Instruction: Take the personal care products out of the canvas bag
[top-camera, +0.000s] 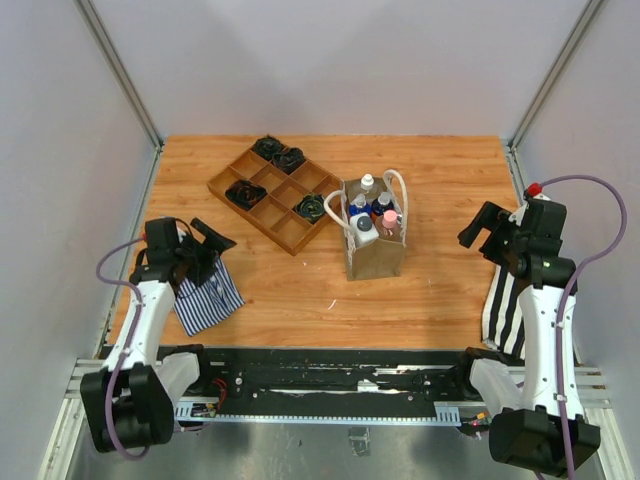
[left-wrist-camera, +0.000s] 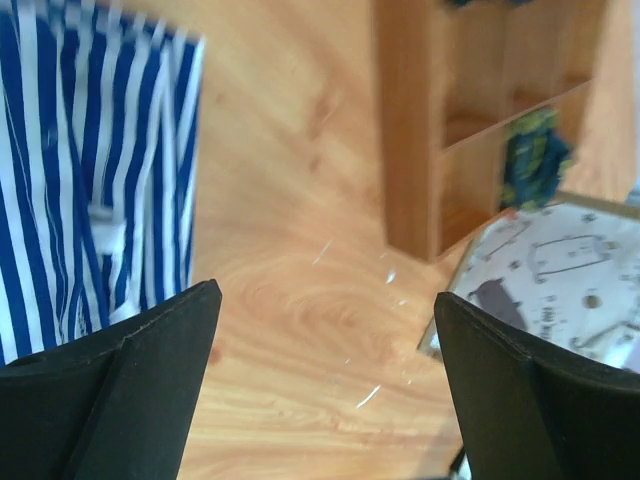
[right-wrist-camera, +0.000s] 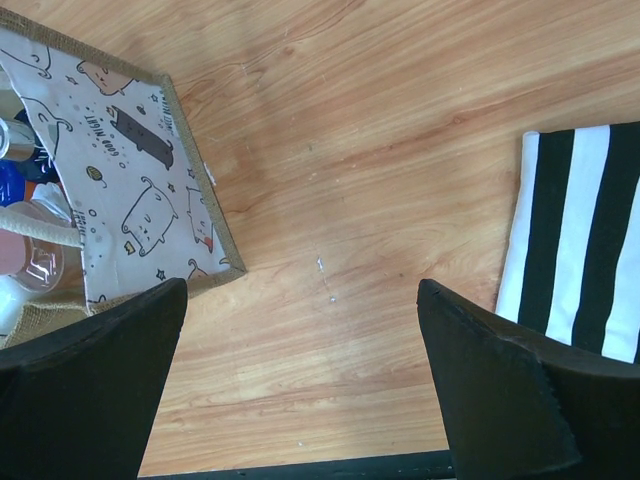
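Observation:
The tan canvas bag (top-camera: 377, 252) stands upright at mid-table, its white rope handles (top-camera: 400, 190) up. Inside it stand the personal care products: a white pump bottle (top-camera: 365, 232), two blue bottles (top-camera: 358, 208), a pink-capped bottle (top-camera: 390, 218) and a white-capped bottle (top-camera: 368, 183). My left gripper (top-camera: 208, 250) hovers open well to the left of the bag, over bare wood (left-wrist-camera: 327, 292). Off to the bag's right, my right gripper (top-camera: 478, 228) is open and empty too (right-wrist-camera: 302, 285). The bag's printed side (right-wrist-camera: 130, 180) and a pink cap (right-wrist-camera: 25, 262) show in the right wrist view.
A wooden compartment tray (top-camera: 272, 192) with black coiled items lies behind and left of the bag. A blue-striped folded cloth (top-camera: 205, 297) lies under my left arm, and a black-and-white striped cloth (top-camera: 503, 305) at the right edge. Walls close off three sides.

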